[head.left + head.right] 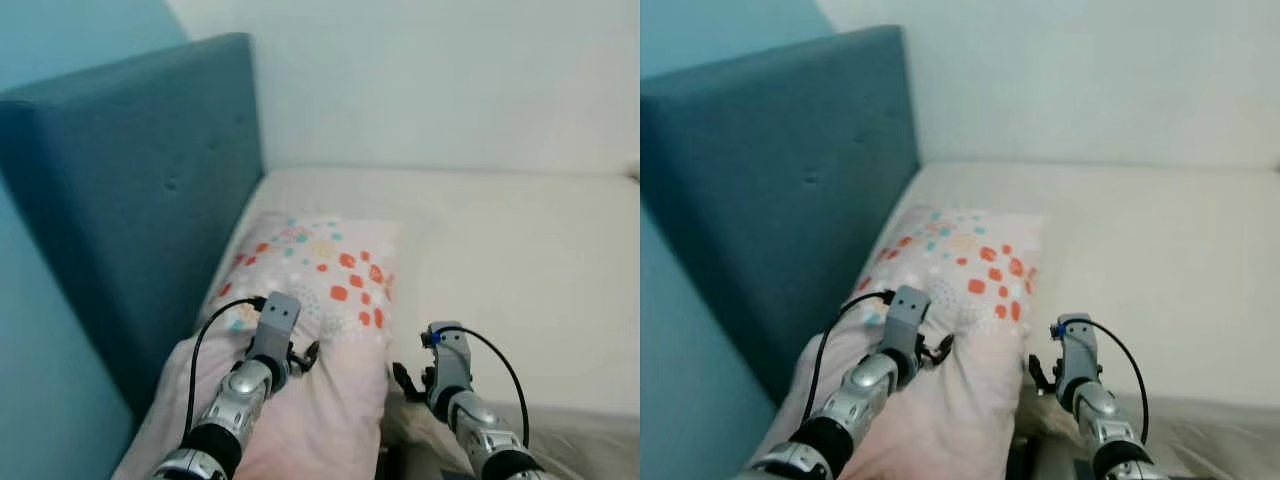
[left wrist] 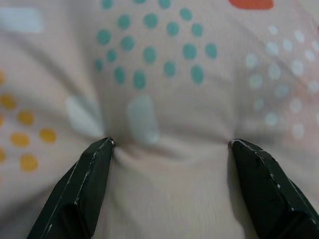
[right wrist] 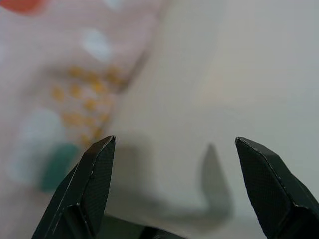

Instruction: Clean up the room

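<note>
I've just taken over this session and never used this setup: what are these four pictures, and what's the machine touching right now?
The two wide pictures come from the robot's head, looking down at a bed: a cream mattress, a blue padded headboard on the robot's left, and a pink pillow with coloured dots lying beside it. The silver arms at the bottom are the robot's own.

The two close-ups are from cameras on each wrist, looking along that pincer's two black fingers. The left pincer is open, with both fingertips pressed into the pillow so the fabric puckers between them. The right pincer is also open, above the mattress just beside the pillow's edge. Nothing is held yet.
</note>
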Controlling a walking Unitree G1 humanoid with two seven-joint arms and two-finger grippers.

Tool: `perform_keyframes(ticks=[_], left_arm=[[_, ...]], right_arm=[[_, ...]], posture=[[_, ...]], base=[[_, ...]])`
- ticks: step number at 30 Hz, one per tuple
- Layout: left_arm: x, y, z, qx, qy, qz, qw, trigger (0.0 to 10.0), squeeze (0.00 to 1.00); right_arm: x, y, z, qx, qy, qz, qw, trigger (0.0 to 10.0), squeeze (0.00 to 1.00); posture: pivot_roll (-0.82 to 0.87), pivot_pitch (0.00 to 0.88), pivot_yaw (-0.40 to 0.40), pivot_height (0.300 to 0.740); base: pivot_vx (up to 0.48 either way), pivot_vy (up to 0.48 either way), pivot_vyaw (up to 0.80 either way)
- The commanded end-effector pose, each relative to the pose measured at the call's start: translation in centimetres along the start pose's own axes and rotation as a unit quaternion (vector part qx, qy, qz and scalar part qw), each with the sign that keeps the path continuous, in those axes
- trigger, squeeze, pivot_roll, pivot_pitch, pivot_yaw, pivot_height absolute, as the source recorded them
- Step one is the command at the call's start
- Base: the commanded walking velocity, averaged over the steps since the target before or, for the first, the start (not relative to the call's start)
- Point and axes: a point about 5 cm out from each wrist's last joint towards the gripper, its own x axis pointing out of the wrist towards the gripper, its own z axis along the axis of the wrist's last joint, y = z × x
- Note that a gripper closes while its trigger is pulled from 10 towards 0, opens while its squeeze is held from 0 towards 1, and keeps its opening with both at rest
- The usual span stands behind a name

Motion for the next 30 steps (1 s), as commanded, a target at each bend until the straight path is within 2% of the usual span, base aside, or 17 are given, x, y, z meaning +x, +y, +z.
perform_keyframes(ticks=[1,5,6,7,8,10,12,14,15,18,21,24,27,28,30], left_arm=[[0.2,-0.5,0.0,-0.018,0.013,-0.003,1.0,10.0,1.0],[0.5,-0.8,0.0,-0.021,0.027,0.015,0.999,10.0,1.0],[0.5,-0.7,0.1,-0.011,0.027,0.027,0.999,10.0,0.76],[0.5,-0.7,0.1,-0.011,0.027,0.027,0.999,10.0,0.76],[0.5,-0.4,0.2,0.005,0.026,0.047,0.999,10.0,0.0],[0.5,0.5,0.8,0.038,0.015,0.097,0.994,10.0,0.0],[0.5,0.5,0.8,0.038,0.015,0.097,0.994,10.0,0.0],[0.5,1.5,1.6,0.069,0.001,0.143,0.987,10.0,0.0],[0.5,1.5,1.6,0.069,0.001,0.143,0.987,10.0,0.0],[0.3,3.1,2.5,0.141,-0.004,0.206,0.968,10.0,0.0],[0.1,3.5,2.4,0.16,0.007,0.215,0.963,10.0,0.0],[-0.3,3.9,0.9,0.197,0.048,0.215,0.955,10.0,0.0],[-0.6,4.1,-0.2,0.21,0.075,0.212,0.951,10.0,0.0],[-0.7,4.0,-0.9,0.216,0.094,0.202,0.951,8.0,0.0],[-0.7,4.0,-0.9,0.216,0.094,0.202,0.951,8.0,0.0]], right_arm=[[0.2,0.3,0.4,-0.001,-0.007,0.004,1.0,10.0,0.0],[0.1,0.4,0.4,0.002,-0.013,0.006,1.0,10.0,0.0],[0.1,0.5,0.5,0.004,-0.017,0.008,1.0,10.0,0.0],[0.1,0.5,0.5,0.004,-0.017,0.008,1.0,10.0,0.0],[0.1,0.6,0.5,0.004,-0.021,0.009,1.0,10.0,0.0],[0.1,0.8,0.5,0.007,-0.026,0.013,1.0,10.0,0.0],[0.1,0.8,0.5,0.007,-0.026,0.013,1.0,10.0,0.0],[0.1,0.8,0.5,0.008,-0.028,0.014,0.999,10.0,0.0],[0.1,0.8,0.5,0.008,-0.028,0.014,0.999,10.0,0.0],[0.0,0.9,0.3,0.009,-0.03,0.014,0.999,10.0,0.0],[-0.1,0.9,0.2,0.009,-0.03,0.014,0.999,10.0,0.0],[-0.1,0.9,0.2,0.01,-0.03,0.013,0.999,10.0,0.0],[-0.1,0.9,0.2,0.009,-0.03,0.013,0.999,10.0,0.0],[0.0,0.9,0.3,0.01,-0.031,0.013,0.999,10.0,0.0],[0.0,0.9,0.3,0.01,-0.031,0.013,0.999,10.0,0.0]], posture=[[-0.06,0.0,0.012,0.48],[-0.06,0.0,0.017,0.466],[-0.06,0.0,0.017,0.466],[-0.06,0.0,0.017,0.466],[-0.06,0.0,0.019,0.466],[-0.07,0.0,0.022,0.466],[-0.07,0.0,0.022,0.466],[-0.07,0.0,0.025,0.466],[-0.07,0.0,0.025,0.466],[-0.07,0.0,0.027,0.466],[-0.07,0.0,0.029,0.466],[-0.06,0.0,0.029,0.466],[-0.06,0.0,0.029,0.466],[-0.06,0.0,0.029,0.466],[-0.06,0.0,0.029,0.466]], base=[[0.0,0.0,0.0],[0.0,0.0,0.0],[0.0,0.0,0.0],[0.0,0.0,0.0],[0.0,0.0,0.0],[0.0,0.0,0.0],[0.0,0.0,0.0],[0.0,0.0,0.0],[0.0,0.0,0.0],[0.0,0.0,0.0],[0.0,0.0,0.0],[0.0,0.0,0.0],[0.0,0.0,0.0],[0.0,0.0,0.0],[0.0,0.0,0.0]])
